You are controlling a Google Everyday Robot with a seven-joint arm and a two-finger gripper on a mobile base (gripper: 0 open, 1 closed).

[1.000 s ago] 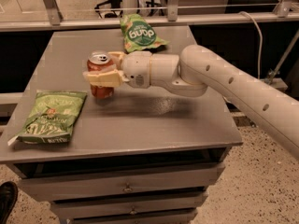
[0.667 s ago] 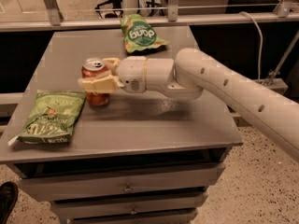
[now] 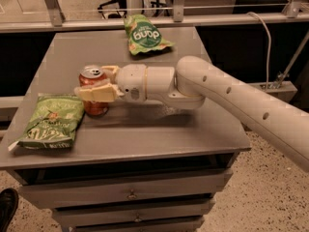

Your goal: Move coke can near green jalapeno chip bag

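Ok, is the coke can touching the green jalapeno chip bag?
Cannot tell. Camera view: coke can, between the open gripper fingers, at the right edge of the chip bag; no plain gap.

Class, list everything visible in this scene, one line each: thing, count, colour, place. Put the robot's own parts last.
flat light-green jalapeno chip bag: one, light green, table's front-left
red aluminium coke can: one, red with silver top, upright just right of the chip bag
small bright-green "dang" pouch: one, bright green, table's far edge
grey metal table with drawers: one, grey, centre
white cable: one, white, right background
white robot arm: one, white, reaching in from right
end effector: one, cream, open around the can
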